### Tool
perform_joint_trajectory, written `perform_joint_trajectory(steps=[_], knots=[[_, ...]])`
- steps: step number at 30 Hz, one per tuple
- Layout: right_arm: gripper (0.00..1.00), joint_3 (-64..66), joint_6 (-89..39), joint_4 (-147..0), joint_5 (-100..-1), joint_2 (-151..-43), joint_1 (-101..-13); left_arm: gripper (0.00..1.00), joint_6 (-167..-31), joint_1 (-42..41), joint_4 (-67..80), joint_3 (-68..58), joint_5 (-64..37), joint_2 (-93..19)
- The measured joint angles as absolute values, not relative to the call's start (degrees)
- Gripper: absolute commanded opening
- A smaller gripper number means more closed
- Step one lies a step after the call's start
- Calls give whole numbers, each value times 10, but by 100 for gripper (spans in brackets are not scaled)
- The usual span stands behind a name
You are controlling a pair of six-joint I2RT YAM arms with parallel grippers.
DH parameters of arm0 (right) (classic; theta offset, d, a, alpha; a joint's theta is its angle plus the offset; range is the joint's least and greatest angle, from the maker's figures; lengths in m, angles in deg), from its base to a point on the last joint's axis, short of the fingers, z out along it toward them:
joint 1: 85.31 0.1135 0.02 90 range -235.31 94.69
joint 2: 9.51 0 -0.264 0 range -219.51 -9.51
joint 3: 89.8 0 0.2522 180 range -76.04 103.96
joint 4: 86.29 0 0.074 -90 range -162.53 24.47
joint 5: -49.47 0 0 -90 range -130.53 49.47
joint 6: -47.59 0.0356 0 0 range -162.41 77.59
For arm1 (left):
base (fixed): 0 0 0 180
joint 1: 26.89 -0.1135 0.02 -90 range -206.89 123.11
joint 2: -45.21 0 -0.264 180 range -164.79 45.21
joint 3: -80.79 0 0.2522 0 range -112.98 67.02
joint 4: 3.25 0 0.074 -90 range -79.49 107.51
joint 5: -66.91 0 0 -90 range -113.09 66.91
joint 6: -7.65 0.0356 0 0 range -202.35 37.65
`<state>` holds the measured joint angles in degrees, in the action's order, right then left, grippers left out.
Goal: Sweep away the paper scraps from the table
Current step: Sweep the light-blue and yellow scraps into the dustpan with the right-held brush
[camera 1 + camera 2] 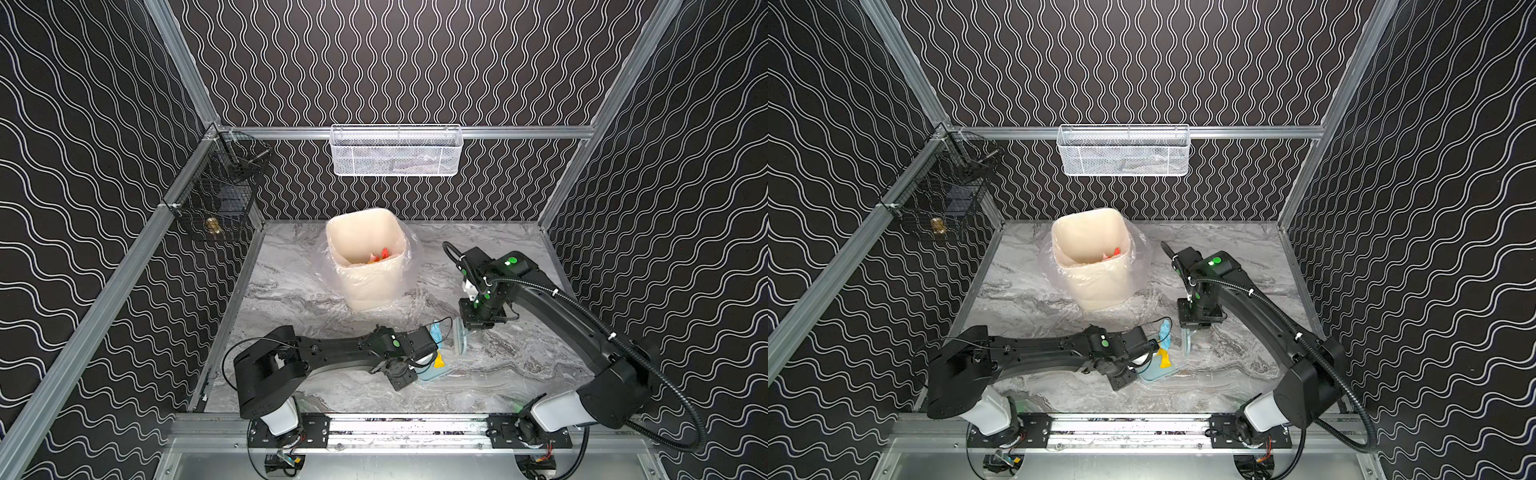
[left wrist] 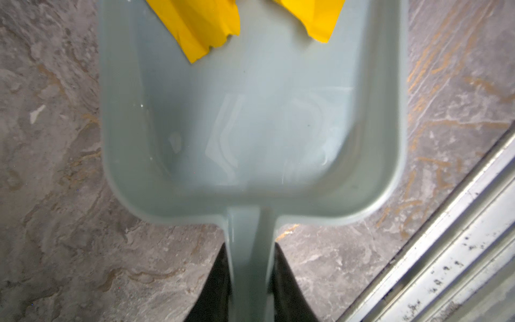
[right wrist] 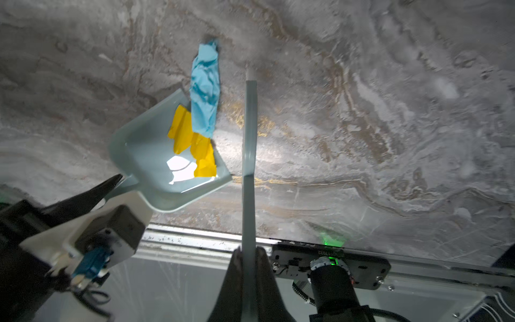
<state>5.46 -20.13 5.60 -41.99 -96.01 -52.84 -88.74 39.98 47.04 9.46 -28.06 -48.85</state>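
left end effector (image 2: pixel 249 248) clenched on dustpan (image 3: pixel 145 156) handle near the desk's (image 3: pixel 362 111) front edge; yellow scraps (image 3: pixel 182 129) inside, blue scrap (image 3: pixel 204 92) at its lip. right end effector (image 3: pixel 249 251) grasps brush (image 3: pixel 249 125) just beside.

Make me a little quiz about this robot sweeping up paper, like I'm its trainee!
1. True or false: the yellow paper lies inside the dustpan.
2. The right end effector holds: A the dustpan, B the brush, C nothing?
3. What colour is the crumpled paper lying at the dustpan's open edge, mostly on the table?
Key: 1 true; 2 B; 3 light blue.
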Motion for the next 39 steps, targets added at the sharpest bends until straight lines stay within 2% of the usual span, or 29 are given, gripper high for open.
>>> perform_joint_trajectory(steps=[9,15,29,39], knots=[[0,163,-275,57,-352,-1070,-530,2,-911,400,465,102,-285,-482],[0,175,-325,53,-354,-1109,-515,2,-918,400,464,101,-285,-483],[0,148,-330,47,-460,-1093,-430,2,-927,399,464,98,-293,-493],[0,148,-299,60,-476,-1063,-465,2,-926,397,449,102,-296,-494]])
